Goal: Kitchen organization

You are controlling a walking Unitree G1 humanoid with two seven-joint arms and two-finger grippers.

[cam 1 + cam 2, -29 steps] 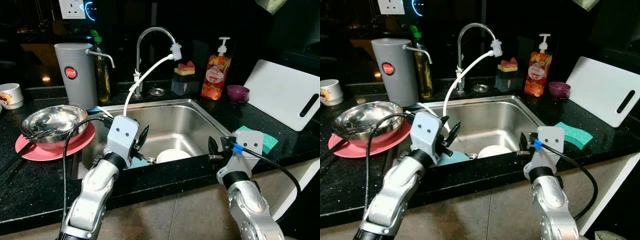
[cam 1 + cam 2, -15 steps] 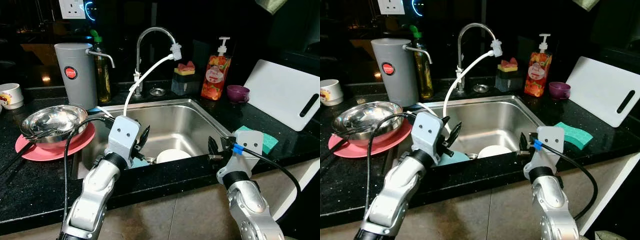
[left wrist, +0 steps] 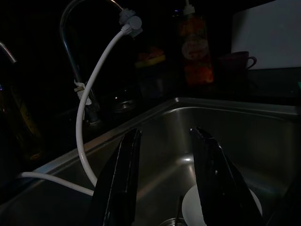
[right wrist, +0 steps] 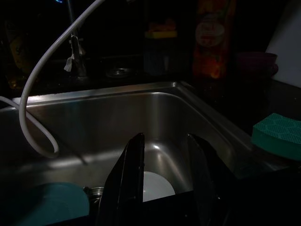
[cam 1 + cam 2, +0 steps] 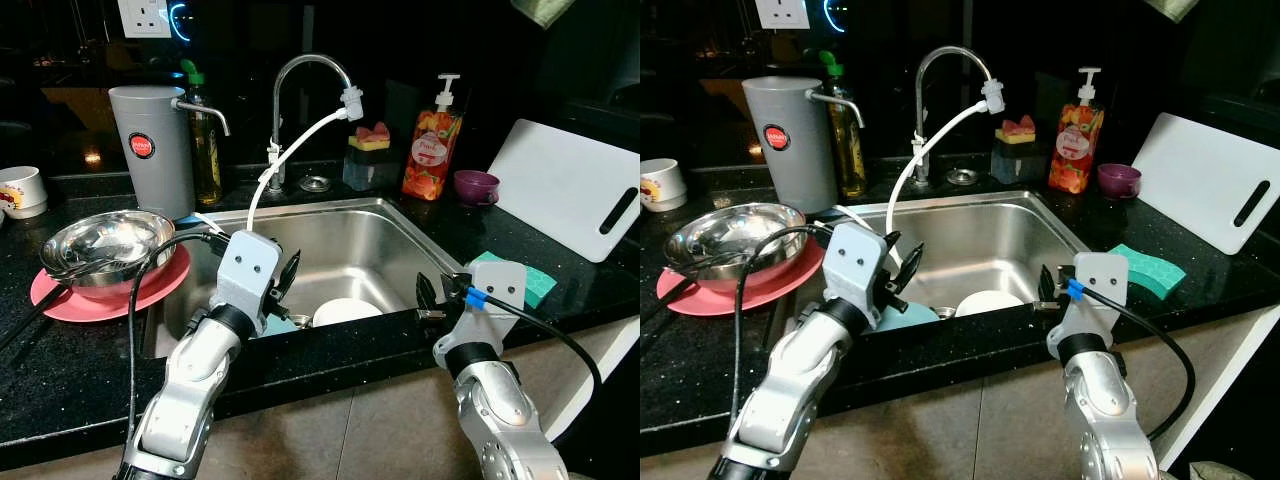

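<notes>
A steel sink (image 5: 370, 235) holds a white dish (image 5: 345, 311) and a teal dish (image 5: 905, 316) near its front wall. My left gripper (image 5: 284, 276) hovers over the sink's front left, open, with nothing between its fingers (image 3: 124, 179). My right gripper (image 5: 424, 296) sits at the sink's front right corner, also open and empty, looking down at the white dish (image 4: 155, 184). A steel bowl (image 5: 105, 245) rests on a pink plate (image 5: 95, 300) on the counter to the left.
A faucet (image 5: 300, 70) with a white hose (image 5: 290, 150) stands behind the sink. A grey jug (image 5: 150, 150), oil bottle (image 5: 207, 150) and white mug (image 5: 20, 190) are at back left. Soap bottle (image 5: 430, 140), purple cup (image 5: 476, 186), cutting board (image 5: 570, 190) and teal sponge (image 5: 537, 282) are right.
</notes>
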